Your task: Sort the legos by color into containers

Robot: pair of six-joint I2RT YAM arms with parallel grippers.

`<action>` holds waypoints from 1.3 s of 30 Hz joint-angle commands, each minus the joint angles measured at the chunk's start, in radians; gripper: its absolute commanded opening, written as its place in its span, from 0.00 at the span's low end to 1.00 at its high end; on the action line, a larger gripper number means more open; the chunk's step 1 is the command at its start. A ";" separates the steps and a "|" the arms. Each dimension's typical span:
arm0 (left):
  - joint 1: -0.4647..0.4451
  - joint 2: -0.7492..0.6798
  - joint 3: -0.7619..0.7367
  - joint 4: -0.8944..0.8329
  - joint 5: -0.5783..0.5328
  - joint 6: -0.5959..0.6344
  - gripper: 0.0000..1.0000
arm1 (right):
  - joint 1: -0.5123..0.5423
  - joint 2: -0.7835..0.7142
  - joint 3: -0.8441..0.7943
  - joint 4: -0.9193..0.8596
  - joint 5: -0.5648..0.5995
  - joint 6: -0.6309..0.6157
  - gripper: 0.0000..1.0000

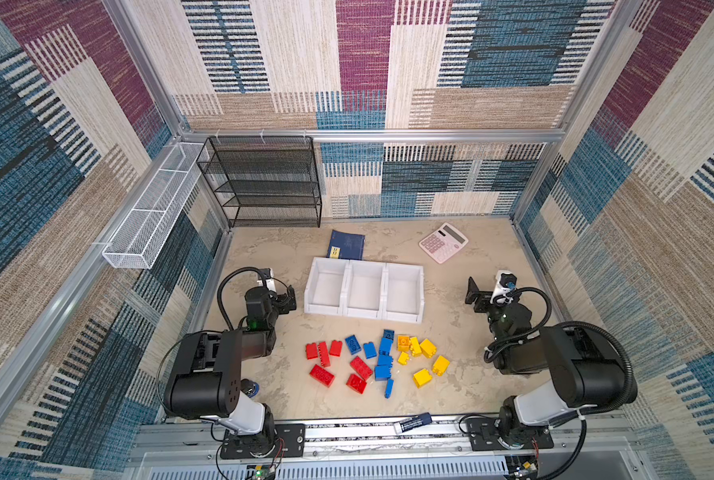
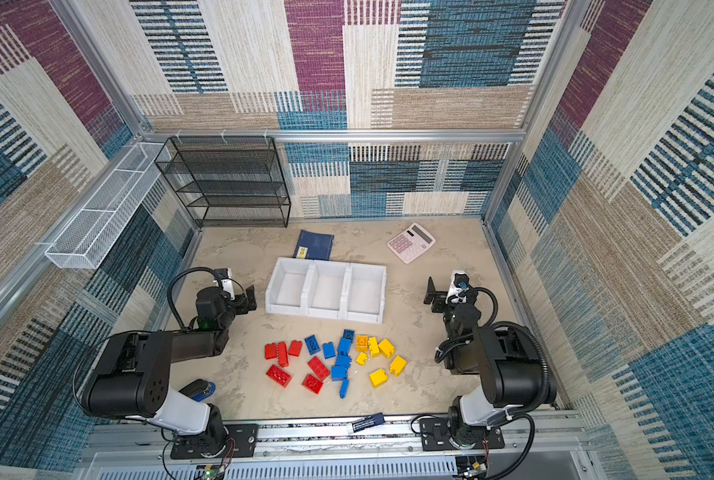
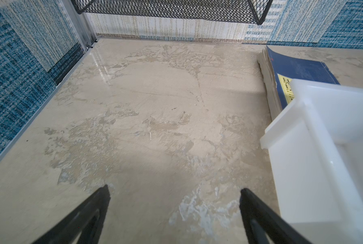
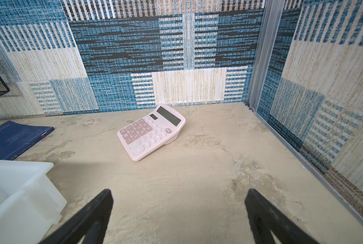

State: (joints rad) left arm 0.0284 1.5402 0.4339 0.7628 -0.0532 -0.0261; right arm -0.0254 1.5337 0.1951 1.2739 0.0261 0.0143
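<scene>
The legos lie loose on the table in front of the containers in both top views: red ones (image 1: 321, 375) on the left, blue ones (image 1: 383, 371) in the middle, yellow ones (image 1: 422, 377) on the right. The three joined white containers (image 1: 363, 312) (image 2: 325, 312) stand with nothing in them. My left gripper (image 1: 287, 301) (image 3: 174, 188) hovers open just left of the containers' left wall (image 3: 303, 147). To the right of them my right gripper (image 1: 473, 295) (image 4: 179, 191) is open too, over bare table, with a container corner (image 4: 18, 190) beside it. Neither holds anything.
A black mesh rack (image 1: 264, 183) and a white wire basket (image 1: 152, 216) sit at the back left. Behind the containers lies a dark-blue booklet (image 1: 347, 245) (image 3: 299, 69). A pink calculator (image 1: 443, 243) (image 4: 153, 131) rests at the back right. A small dark packet (image 1: 412, 423) lies on the front rail.
</scene>
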 commanded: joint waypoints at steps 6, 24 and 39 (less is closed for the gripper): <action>0.000 0.005 0.011 0.019 -0.002 0.011 0.99 | 0.001 -0.001 0.007 0.020 -0.015 -0.003 1.00; -0.001 0.000 0.008 0.024 -0.002 0.012 0.99 | 0.001 0.000 0.029 -0.016 -0.074 -0.027 1.00; -0.042 -0.489 0.212 -0.832 0.181 -0.274 0.99 | 0.290 -0.513 0.505 -1.364 0.012 0.186 0.90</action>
State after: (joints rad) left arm 0.0025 1.1091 0.6514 0.1699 0.0372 -0.1741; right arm 0.2096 1.0416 0.6422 0.2707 0.0292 0.0990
